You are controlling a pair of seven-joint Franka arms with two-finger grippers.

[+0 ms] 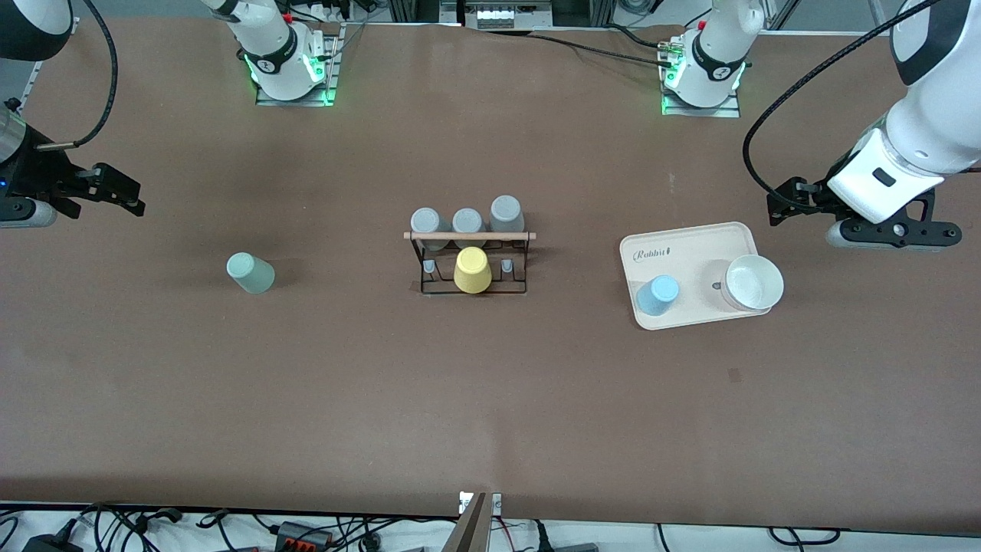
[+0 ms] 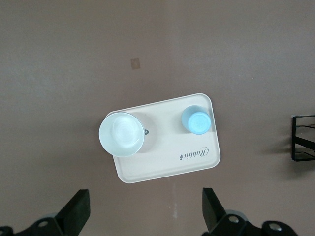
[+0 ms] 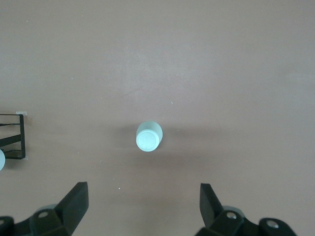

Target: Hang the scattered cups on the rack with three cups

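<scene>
While "Rabbit" reads on the cream tray [image 1: 701, 241] holding the blue cup [image 1: 657, 295], both the left gripper [image 2: 145, 216] and right gripper [image 3: 142, 211] hover wide open, empty, above the brown table [image 1: 490, 399].

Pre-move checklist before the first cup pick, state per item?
1. Left gripper open, over the table by the tray: ok.
2. Right gripper open, near the green cup: ok.
3. Green cup upside down on the table, unobstructed: ok.
4. Blue cup upside down on the tray, beside the white bowl: ok.
5. Rack has free pegs beside the yellow cup: ok.
</scene>
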